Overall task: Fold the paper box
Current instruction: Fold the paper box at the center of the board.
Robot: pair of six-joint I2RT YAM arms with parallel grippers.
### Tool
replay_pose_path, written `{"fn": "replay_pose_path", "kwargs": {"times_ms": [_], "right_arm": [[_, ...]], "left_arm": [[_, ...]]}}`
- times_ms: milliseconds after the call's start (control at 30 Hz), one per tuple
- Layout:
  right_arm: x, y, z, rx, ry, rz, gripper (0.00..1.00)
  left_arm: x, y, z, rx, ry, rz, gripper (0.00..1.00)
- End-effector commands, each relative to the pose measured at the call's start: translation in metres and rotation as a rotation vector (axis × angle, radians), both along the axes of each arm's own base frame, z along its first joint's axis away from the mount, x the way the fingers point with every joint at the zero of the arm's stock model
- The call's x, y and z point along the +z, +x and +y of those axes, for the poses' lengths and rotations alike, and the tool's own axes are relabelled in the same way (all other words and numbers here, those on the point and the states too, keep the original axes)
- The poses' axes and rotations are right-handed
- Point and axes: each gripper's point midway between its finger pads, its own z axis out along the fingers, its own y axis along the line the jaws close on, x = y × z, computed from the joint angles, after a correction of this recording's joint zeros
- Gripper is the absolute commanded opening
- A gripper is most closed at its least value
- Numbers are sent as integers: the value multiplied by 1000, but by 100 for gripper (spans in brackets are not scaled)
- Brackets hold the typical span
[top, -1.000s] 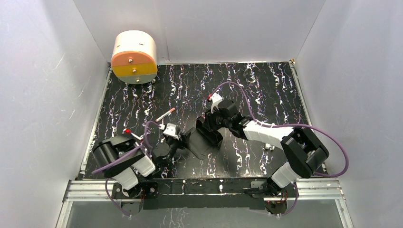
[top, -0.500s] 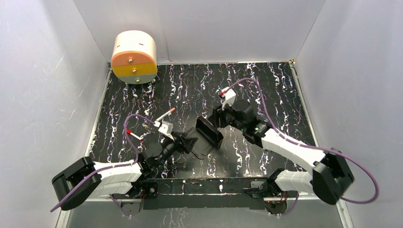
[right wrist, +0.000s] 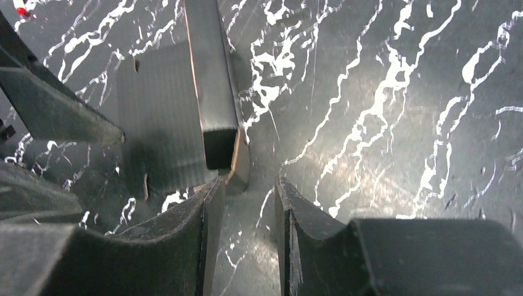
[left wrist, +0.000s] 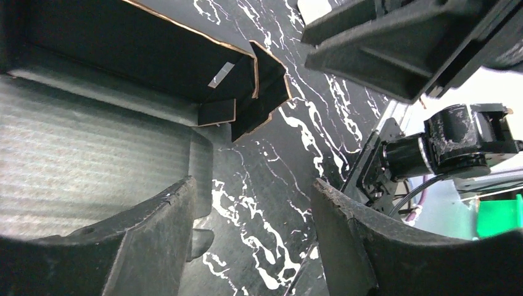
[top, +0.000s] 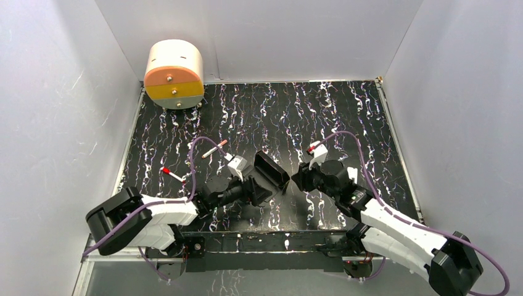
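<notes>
Showing both arms reaching inward over the black, white-veined marbled table (top: 345,111), with the paper box (top: 269,171) lying between them, a little left of centre in the near half of the surface. The paper box is partly folded. One long wall stands upright along its right side, and a flat ribbed panel spreads on the tabletop toward the left arm. In the left wrist view, a raised corner with tucked flaps shows brown cut edges.

The left gripper (left wrist: 253,191) sits low at the box's left side with its jaws spread wide. Only marbled surface and the edge of the flat panel lie between them. One finger (left wrist: 148,240) hangs over that panel; whether it touches the card cannot be told.

The right gripper (right wrist: 248,185) points at the box's right-hand end from just beside it, with its jaws parted by a narrow gap and holding nothing. The end of the upright wall lies just ahead of one fingertip; contact there cannot be told.

A cream drum (top: 174,73) with an orange-and-yellow face stands at the far-left corner. A thin red-tipped stick (top: 214,148) lies just beyond the left gripper, and a second stick (top: 172,175) lies nearer the left arm.
</notes>
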Motion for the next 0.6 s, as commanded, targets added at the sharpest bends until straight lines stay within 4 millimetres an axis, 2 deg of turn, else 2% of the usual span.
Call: {"fn": "replay_pose_path", "kwargs": {"times_ms": [0, 367, 567], "right_arm": [[7, -4, -2, -1, 62, -46, 43], [-28, -12, 0, 59, 48, -65, 39], [-33, -13, 4, 104, 51, -111, 38]], "left_arm": [[22, 5, -18, -17, -77, 29, 65], [36, 46, -13, 116, -273, 245, 67], [39, 69, -16, 176, -370, 356, 65]]}}
